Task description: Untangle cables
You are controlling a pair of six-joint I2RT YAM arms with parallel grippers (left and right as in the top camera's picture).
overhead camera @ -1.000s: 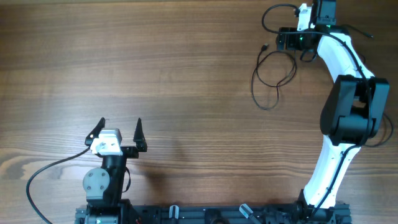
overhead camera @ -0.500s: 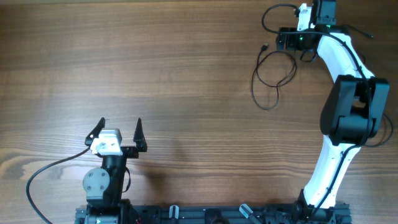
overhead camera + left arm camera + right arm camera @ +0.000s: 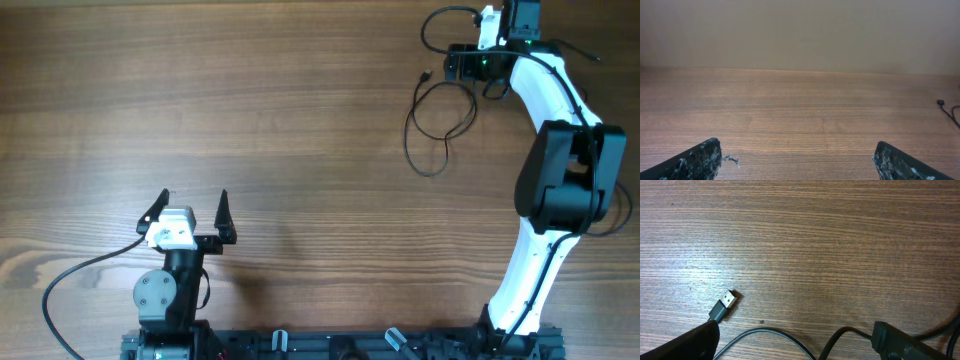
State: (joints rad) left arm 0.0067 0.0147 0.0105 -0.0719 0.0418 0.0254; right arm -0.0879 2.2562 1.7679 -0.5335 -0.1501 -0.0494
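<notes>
cables [image 3: 409, 135] loosely looped at far right corner of the surface [image 3: 300, 120], one plug [image 3: 724, 305] lying flat | right fingers [image 3: 695, 342] spread beside them, I see nothing pinched | left fingers [image 3: 223, 210] spread, well apart from cables

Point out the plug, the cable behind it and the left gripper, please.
plug [image 3: 723, 306]: right wrist view, on its black shell.
cable [image 3: 767, 329]: right wrist view, top of its bend.
left gripper [image 3: 194, 198]: overhead view, midway between its fingertips.
</notes>
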